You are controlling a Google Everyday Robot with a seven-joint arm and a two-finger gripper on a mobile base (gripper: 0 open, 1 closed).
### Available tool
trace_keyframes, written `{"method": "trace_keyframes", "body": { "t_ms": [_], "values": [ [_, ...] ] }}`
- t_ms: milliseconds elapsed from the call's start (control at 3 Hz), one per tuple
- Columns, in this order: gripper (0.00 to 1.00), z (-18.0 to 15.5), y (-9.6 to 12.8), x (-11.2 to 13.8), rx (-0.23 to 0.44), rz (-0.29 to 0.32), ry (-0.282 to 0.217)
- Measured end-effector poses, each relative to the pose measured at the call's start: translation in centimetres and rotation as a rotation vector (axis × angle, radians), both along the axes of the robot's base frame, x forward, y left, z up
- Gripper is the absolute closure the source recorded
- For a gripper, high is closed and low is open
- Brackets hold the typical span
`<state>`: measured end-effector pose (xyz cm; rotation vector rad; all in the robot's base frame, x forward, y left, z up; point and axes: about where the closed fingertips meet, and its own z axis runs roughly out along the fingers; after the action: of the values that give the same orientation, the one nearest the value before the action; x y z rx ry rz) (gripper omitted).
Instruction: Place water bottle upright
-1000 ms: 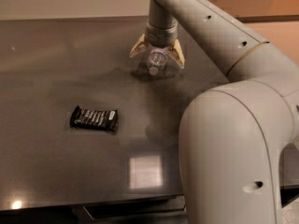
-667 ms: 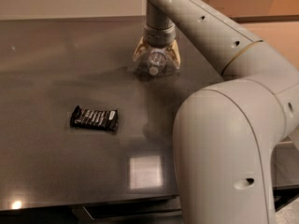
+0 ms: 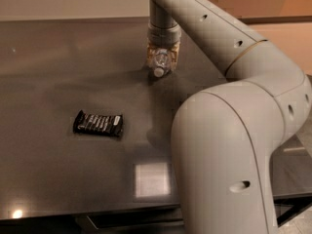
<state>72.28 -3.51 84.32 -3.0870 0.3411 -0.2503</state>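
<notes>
The water bottle (image 3: 160,65) is a small clear plastic bottle with a white cap, at the far middle of the dark table (image 3: 58,72). My gripper (image 3: 162,61) comes down on it from above, and its tan fingers (image 3: 151,57) are closing around the bottle's body. The bottle is tilted, with its cap pointing down and toward the camera, at or just above the table top. The bottle's far end is hidden by the gripper.
A black snack bar wrapper (image 3: 98,124) lies flat on the table to the front left. My large grey arm (image 3: 229,155) fills the right side of the view and hides the table behind it. A bright light reflection (image 3: 152,178) sits near the table's front edge.
The tan fingers now look closer together around the bottle. The gripper stays at about the same spot. The snack bar has not moved.
</notes>
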Motion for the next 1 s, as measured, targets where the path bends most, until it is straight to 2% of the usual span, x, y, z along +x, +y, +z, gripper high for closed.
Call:
{"method": "trace_keyframes", "body": {
  "t_ms": [333,667,1000],
  "values": [
    [0.87,1.6,0.3,-0.8,0.051,-0.045,0.027],
    [1.0,4.2,1.0,-1.9,0.156,-0.14,0.041],
    [1.0,7.1,1.9,-3.9,0.267,-0.281,0.076]
  ]
}}
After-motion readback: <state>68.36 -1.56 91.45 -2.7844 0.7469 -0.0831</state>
